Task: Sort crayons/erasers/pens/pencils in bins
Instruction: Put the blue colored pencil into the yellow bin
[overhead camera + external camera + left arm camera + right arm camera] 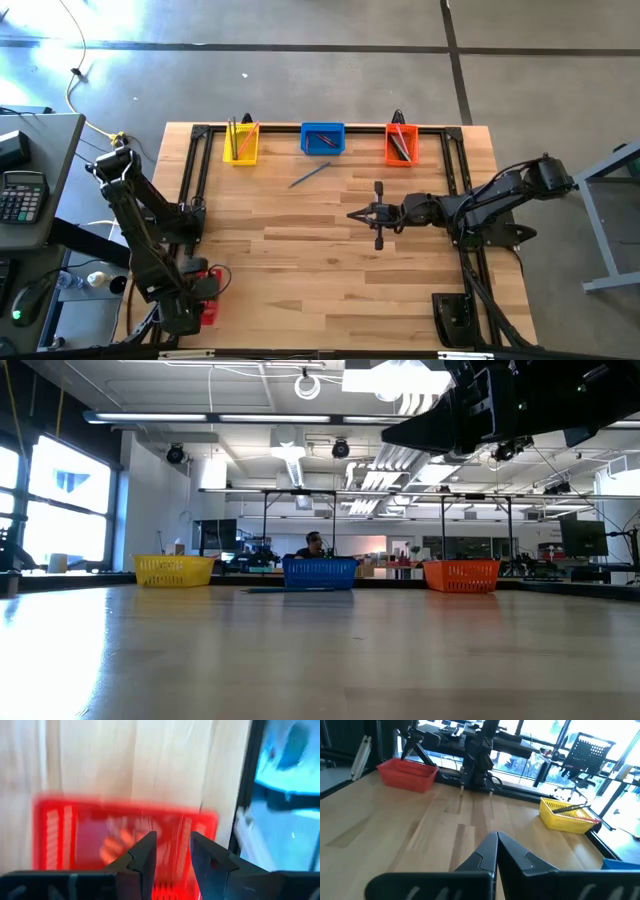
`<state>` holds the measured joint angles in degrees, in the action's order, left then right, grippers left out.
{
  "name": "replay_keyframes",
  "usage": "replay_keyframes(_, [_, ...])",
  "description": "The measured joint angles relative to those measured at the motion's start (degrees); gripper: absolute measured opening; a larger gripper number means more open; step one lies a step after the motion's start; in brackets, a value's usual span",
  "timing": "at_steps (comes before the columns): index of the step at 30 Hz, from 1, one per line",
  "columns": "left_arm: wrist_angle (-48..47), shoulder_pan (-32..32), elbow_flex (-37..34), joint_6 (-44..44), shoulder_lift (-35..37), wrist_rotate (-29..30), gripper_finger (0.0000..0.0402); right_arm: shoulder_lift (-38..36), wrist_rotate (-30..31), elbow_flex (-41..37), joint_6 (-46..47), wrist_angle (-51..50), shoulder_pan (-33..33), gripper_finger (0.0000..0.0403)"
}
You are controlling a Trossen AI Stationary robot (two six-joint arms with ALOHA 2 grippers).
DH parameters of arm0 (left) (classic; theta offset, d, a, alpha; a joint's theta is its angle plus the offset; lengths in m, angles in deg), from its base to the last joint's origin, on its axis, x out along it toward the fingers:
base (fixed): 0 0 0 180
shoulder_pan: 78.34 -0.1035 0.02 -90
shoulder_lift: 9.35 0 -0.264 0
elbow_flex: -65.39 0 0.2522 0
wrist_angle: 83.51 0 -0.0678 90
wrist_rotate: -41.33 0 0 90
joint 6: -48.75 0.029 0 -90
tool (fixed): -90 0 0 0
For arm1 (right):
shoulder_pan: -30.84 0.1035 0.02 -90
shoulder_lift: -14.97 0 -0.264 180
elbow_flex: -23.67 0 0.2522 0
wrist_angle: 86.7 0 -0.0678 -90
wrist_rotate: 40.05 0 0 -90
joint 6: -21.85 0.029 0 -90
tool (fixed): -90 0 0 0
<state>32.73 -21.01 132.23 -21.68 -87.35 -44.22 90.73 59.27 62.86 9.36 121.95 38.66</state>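
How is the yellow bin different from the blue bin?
The yellow bin sits at the table's far left corner; the blue bin sits in the middle of the far edge. Long thin sticks stand leaning up out of the yellow bin, while those in the blue bin lie low. Both are small open trays holding something.

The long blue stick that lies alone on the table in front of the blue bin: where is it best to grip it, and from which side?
Grip the blue stick near its middle, coming straight down from above. It lies flat and slanted on the bare wood, apart from the blue bin, so the fingers should close across its thin width. The shut right gripper is nearer and must open first.
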Motion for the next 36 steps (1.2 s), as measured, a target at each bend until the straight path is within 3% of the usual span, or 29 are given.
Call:
replay_keyframes(4, [0.9, -2.3, 1.8, 6.4, 0.0, 8.9, 0.0091, 0.0, 4.0, 0.0, -0.4, 1.7, 3.2, 0.0])
replay_keyframes(10, [8.7, -10.3, 1.6, 23.4, 0.0, 13.5, 0.0051, 0.0, 4.3, 0.0, 0.6, 2.9, 6.7, 0.0])
replay_keyframes(14, [21.9, -18.5, -1.6, 37.0, 0.0, 10.4, 0.0019, 0.0, 4.4, 0.0, 0.6, 3.6, 7.6, 0.0])
replay_keyframes(19, [33.8, -28.3, -6.3, 47.1, 0.0, 6.7, 0.0004, 0.0, 4.4, 0.0, 0.9, 3.9, 7.7, 0.0])
replay_keyframes(27, [36.4, -46.6, -7.9, 54.6, 0.0, 12.7, 0.0002, 0.0, 4.2, 0.0, 0.4, 3.8, 7.6, 0.0])
replay_keyframes(36, [36.5, -68.0, -7.9, 60.6, -2.1, 5.8, 0.0033, 0.0, 4.0, 0.0, 0.4, 3.7, 7.6, 0.0])
